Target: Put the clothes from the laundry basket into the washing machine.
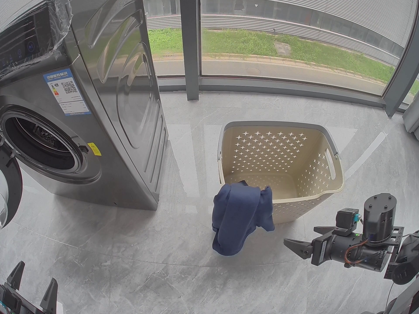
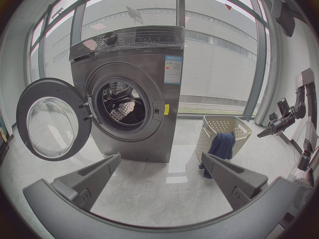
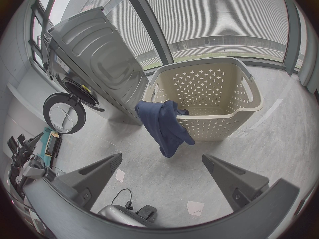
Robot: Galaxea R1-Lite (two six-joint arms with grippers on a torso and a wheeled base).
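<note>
draping limp over star-perforated cream laundry basket (image 1: pixel 279 153) rim: navy garment (image 1: pixel 238 216) | washing machine (image 1: pixel 126 88) round door (image 2: pixel 53 120) open | left gripper (image 2: pixel 160 158), right gripper (image 3: pixel 161 156) spread apart

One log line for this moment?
blue garment: draped over basket rim | washer door: open | left hand: open, empty | right hand: open, empty

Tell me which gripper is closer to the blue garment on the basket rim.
The right gripper, near the blue garment; the left gripper sits farther off, toward the washing machine.

Perforated plastic laundry basket (image 1: pixel 305 162), soft cloth garment (image 1: pixel 238 216), glossy floor (image 1: pixel 131 258)
</note>
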